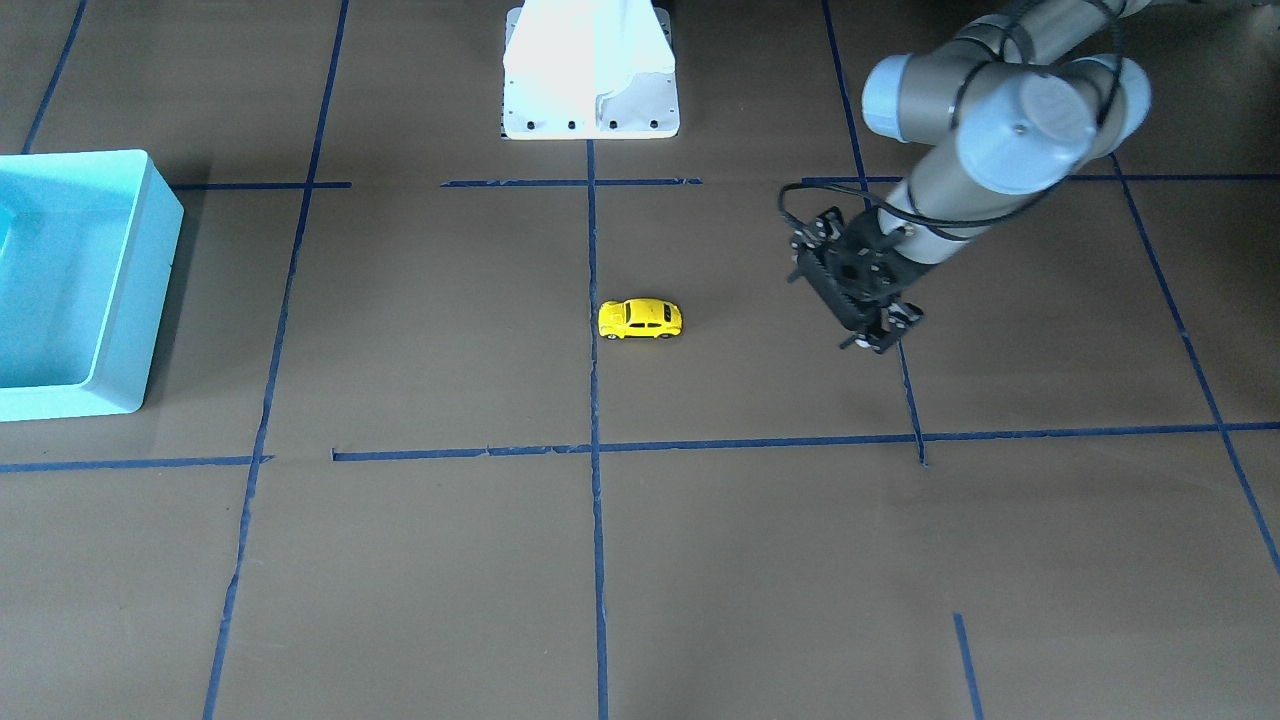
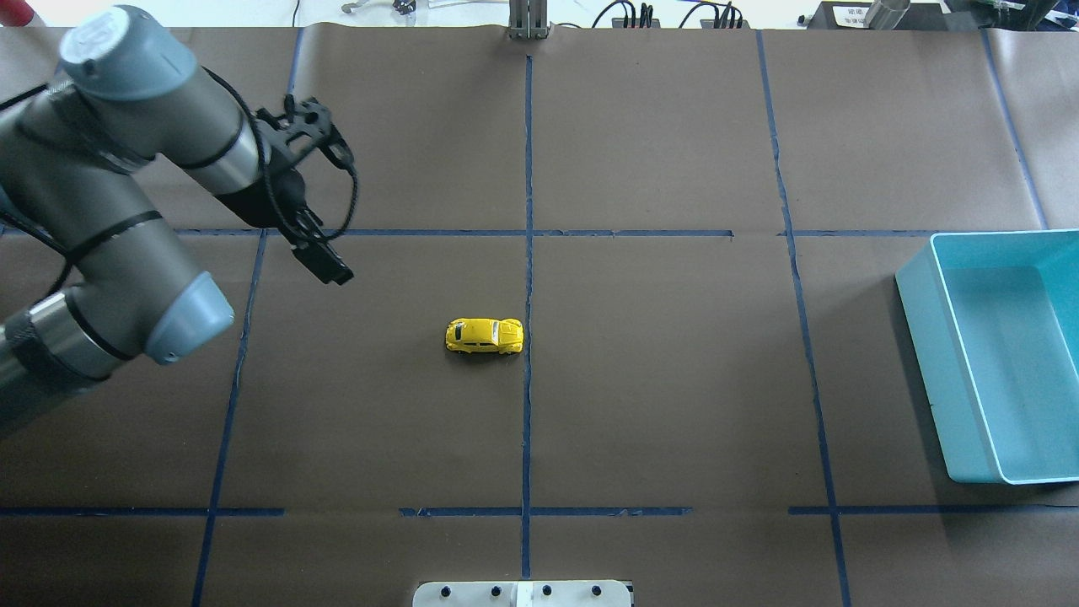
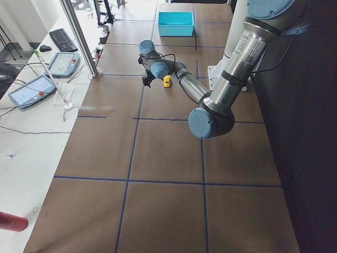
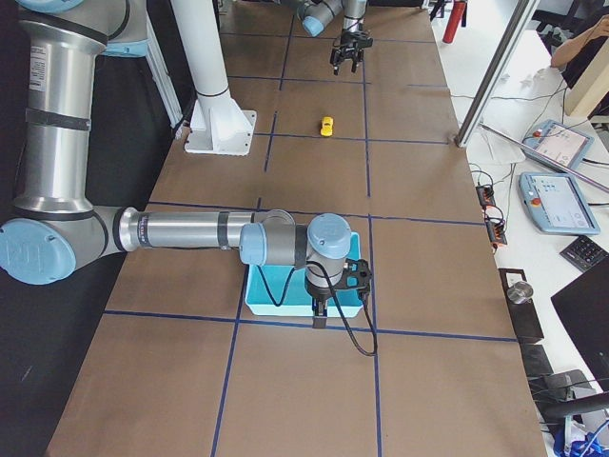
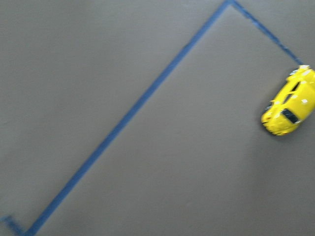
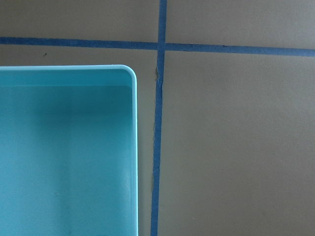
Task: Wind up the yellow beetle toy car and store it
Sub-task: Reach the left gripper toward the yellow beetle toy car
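item: left pincer (image 1: pixel 880 328), mine, hanging above the brown-papered table (image 1: pixel 420 560), well apart from the work, jaws spread and holding nothing. item: right pincer (image 4: pixel 322 314), poised over the near corner of the turquoise bin (image 2: pixel 948 379); it shows only in a side view, its jaws spread. item: yellow beetle toy car (image 1: pixel 641 319), standing on its wheels near the middle of the table, just beside the central blue tape line (image 1: pixel 592 400) on my left arm's side, its length lying across that line; at the edge of my left wrist camera's view. the bin sits far off at the right-hand end, with nothing visible in the part of it that shows. status, as i judge it: winding not begun, storing not begun; the reach to the car comes first. hazards, as i judge them: the car is tiny, rounded and free-rolling, so a jaw landing off-centre may nudge it away or squeeze it out; closing along its length instead of across its flanks would give poor purchase; pressing too lightly while dragging would let the wheels skid instead of winding; letting go of a wound car on the table could send it running off; the long carry to the bin invites a drop.
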`<action>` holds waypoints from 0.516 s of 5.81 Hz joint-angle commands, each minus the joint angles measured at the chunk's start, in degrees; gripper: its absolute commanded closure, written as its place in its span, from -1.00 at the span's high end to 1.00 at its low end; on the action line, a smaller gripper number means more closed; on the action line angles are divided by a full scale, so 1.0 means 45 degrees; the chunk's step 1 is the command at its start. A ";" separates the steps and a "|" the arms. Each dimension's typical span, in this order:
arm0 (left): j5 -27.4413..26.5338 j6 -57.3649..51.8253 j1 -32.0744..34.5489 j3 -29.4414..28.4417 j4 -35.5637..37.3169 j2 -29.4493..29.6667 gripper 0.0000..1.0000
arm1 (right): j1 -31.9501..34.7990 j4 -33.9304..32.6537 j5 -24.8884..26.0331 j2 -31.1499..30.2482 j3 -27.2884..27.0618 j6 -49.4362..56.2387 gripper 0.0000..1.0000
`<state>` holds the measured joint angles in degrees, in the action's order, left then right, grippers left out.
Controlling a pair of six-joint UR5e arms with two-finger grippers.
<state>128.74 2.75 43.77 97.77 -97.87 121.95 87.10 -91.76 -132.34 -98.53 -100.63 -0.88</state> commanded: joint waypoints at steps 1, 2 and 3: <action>-0.1418 -0.0006 -0.1752 -0.1286 0.0107 0.2439 1.00 | 0.0000 -0.0001 -0.0005 0.0001 -0.0001 -0.0001 1.00; -0.1305 -0.0200 -0.1855 -0.2301 0.0320 0.3283 1.00 | 0.0000 -0.0001 0.0014 0.0001 0.0018 -0.0001 1.00; -0.1439 -0.1787 -0.2049 -0.3085 0.0555 0.4026 1.00 | 0.0000 -0.0001 -0.0005 0.0001 0.0018 0.0018 1.00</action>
<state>122.73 -0.36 35.45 87.41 -96.28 136.68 87.10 -91.76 -132.32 -98.53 -100.57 -0.85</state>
